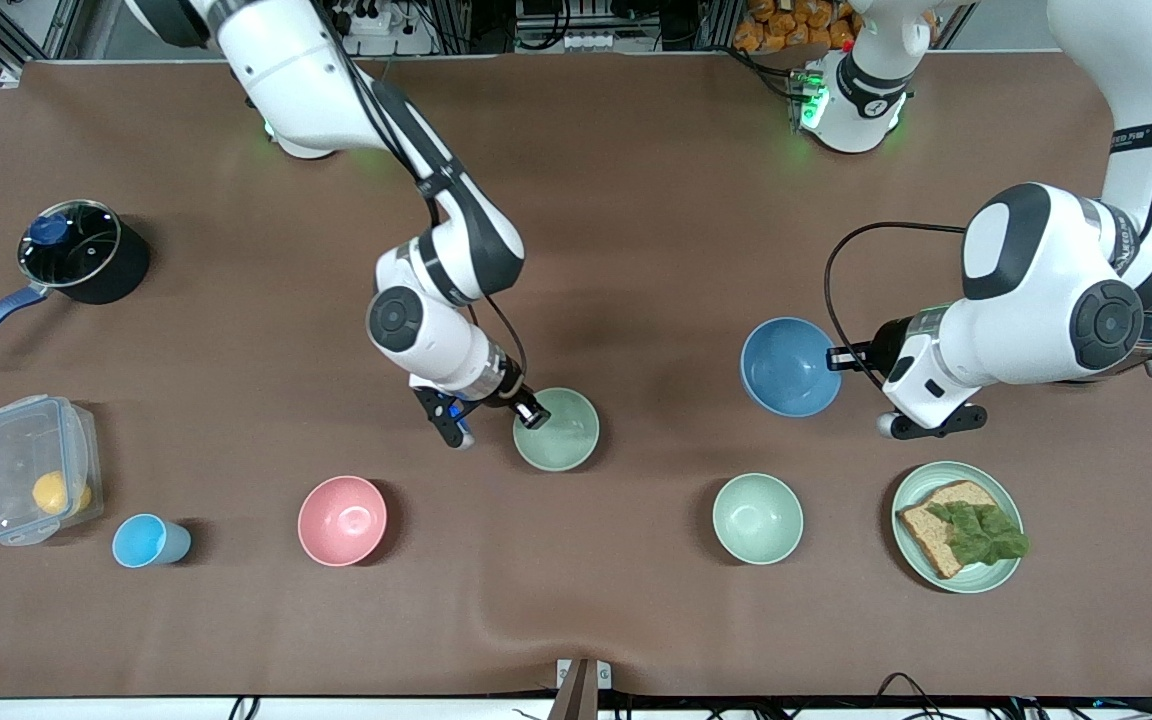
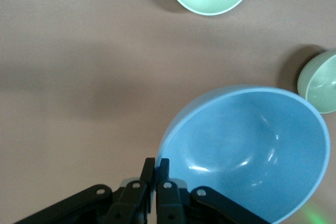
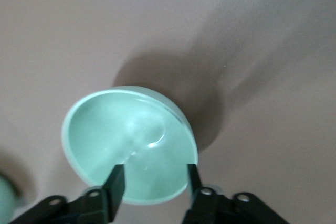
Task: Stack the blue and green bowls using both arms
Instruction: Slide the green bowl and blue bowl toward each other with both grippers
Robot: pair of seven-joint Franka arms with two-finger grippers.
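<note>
The blue bowl (image 1: 786, 368) sits toward the left arm's end of the table. My left gripper (image 1: 838, 357) is shut on its rim, and in the left wrist view (image 2: 156, 167) its fingers pinch the edge of the blue bowl (image 2: 247, 150). The green bowl (image 1: 558, 432) sits mid-table and also shows small in the left wrist view (image 2: 318, 82). My right gripper (image 1: 494, 425) is open at its rim on the right arm's side. In the right wrist view (image 3: 154, 179) the spread fingers sit over the near edge of the green bowl (image 3: 131, 140).
A paler mint bowl (image 1: 757, 518) and a green plate (image 1: 911, 490) with bread and lettuce lie nearer the front camera. A pink bowl (image 1: 342, 520), light-blue cup (image 1: 149, 540), clear lidded box (image 1: 34, 482) and black pot (image 1: 86, 250) stand toward the right arm's end.
</note>
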